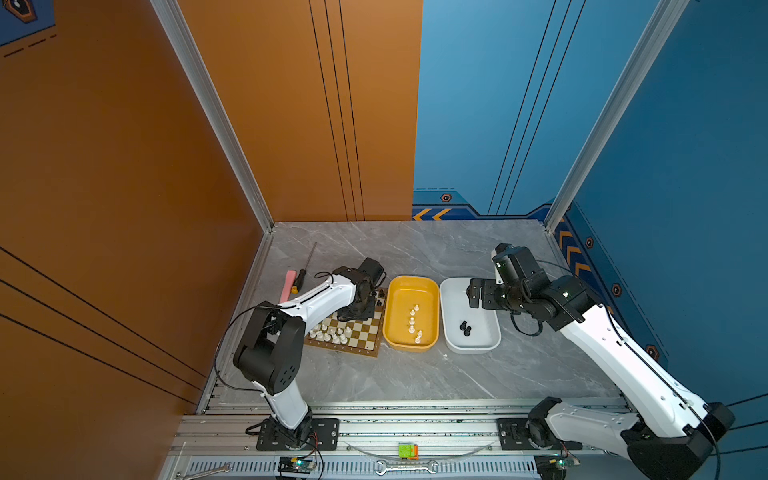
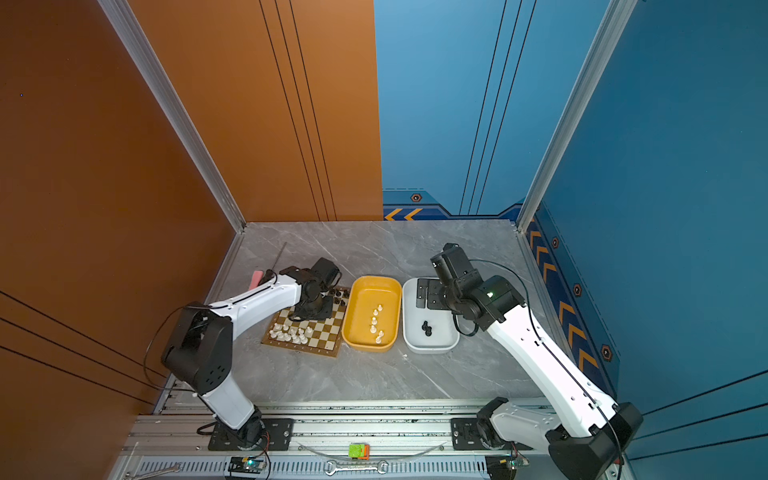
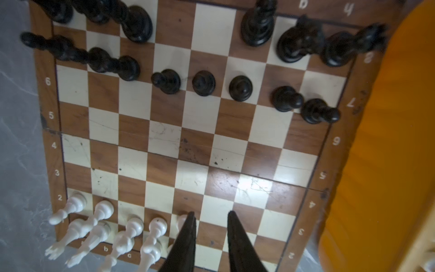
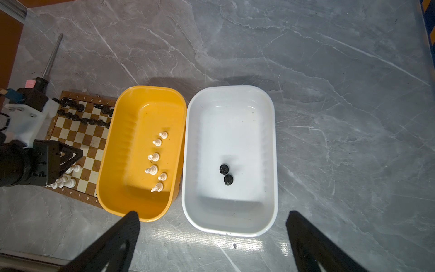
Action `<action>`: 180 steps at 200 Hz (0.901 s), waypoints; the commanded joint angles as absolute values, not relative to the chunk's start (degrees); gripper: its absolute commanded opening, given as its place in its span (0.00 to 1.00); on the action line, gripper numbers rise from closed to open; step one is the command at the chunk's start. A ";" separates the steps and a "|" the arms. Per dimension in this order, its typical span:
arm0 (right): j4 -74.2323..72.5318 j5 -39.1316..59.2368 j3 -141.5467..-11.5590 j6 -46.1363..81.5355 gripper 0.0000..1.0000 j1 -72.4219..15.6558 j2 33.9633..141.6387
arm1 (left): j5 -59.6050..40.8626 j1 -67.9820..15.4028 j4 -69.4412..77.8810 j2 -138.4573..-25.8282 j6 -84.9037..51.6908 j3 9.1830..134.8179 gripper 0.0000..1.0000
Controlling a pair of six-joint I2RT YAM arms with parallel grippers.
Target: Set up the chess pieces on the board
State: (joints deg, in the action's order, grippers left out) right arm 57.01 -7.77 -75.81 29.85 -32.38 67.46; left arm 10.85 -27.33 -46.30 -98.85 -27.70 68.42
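The board [image 1: 368,332] lies at 9 o'clock of the yellow tub [image 1: 434,316] and is mostly set. Six white pieces [image 4: 155,156] there and two black pieces [image 4: 226,174] in the white tub [image 4: 273,150] remain. The left gripper [image 3: 211,213] stands slightly apart and empty, the right gripper [image 4: 213,213] wide apart.

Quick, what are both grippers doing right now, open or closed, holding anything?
Left gripper: jaws narrowly open, nothing between them, over the board.
Right gripper: wide open, empty, above the white tub.

board [image 3: 164,153] checked brown and cream, edged dark brown with white marks. on it black pieces [image 3: 203,83] and cream-white pieces [image 3: 158,226]. beside the board a yellow tub [image 4: 113,164], then a white tub [image 4: 268,141]; table [image 4: 329,70] grey veined marble.
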 commanded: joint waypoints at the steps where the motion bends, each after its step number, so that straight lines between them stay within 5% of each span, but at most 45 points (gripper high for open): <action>1: 57.26 -9.93 -76.17 29.88 1.00 -32.76 67.24 | 9.87 -26.42 -46.37 -99.28 -26.81 67.24 0.23; 180: 57.49 -9.96 -74.87 30.41 1.00 -32.70 65.93 | 8.13 -25.13 -42.89 -99.08 -28.11 60.59 0.21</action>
